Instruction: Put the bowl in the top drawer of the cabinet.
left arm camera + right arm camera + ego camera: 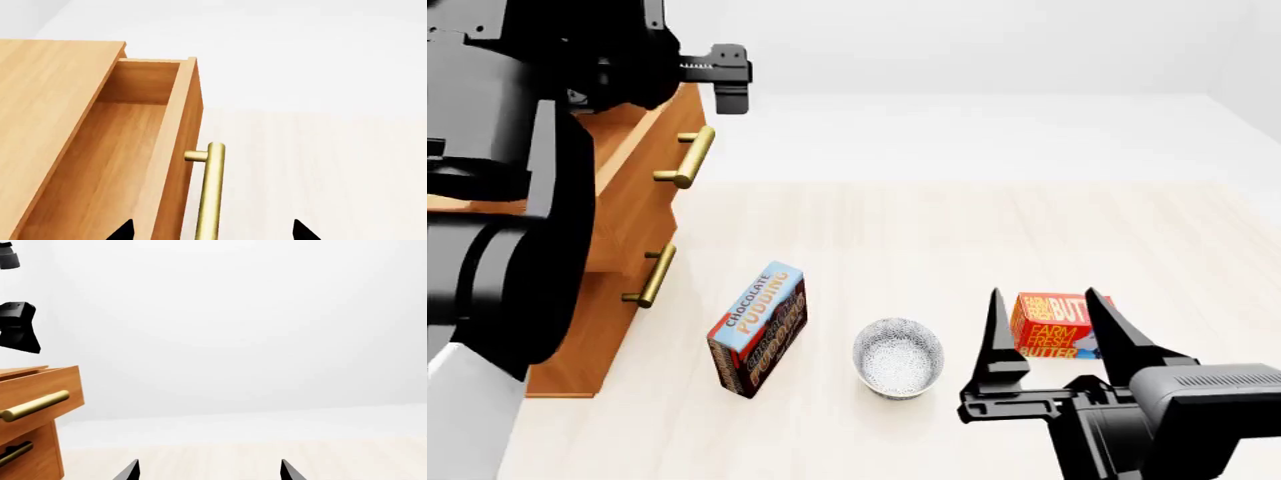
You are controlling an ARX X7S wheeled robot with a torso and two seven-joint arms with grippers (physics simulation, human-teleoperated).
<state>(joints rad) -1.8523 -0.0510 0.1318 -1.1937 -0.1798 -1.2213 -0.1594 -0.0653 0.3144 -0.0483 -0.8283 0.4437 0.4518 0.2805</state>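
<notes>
Wooden and pulled out, the top drawer (120, 150) is showing its bare inside in the left wrist view, its brass handle (212, 190) standing just ahead of the left gripper (213, 231), whose dark tips are spread wide on either side with nothing between them. That arm is probably best lifting clear, so the opening is free for a drop from above.

Looking down from the head, the bowl (898, 357) is sitting upright on the pale floor, well apart from the cabinet (614, 250). The right gripper (1054, 335) is hovering near it, released and empty, fingers parted. Coming straight down over the rim and pinching one wall seems the safest grasp. A chocolate pudding box (758, 328) is standing between bowl and cabinet, and a butter box (1057, 327) is lying just behind the right fingers; both could be knocked on the carry.

Seen from the right wrist, the drawer front is jutting over the lower drawer (27, 450), with open floor ahead.
</notes>
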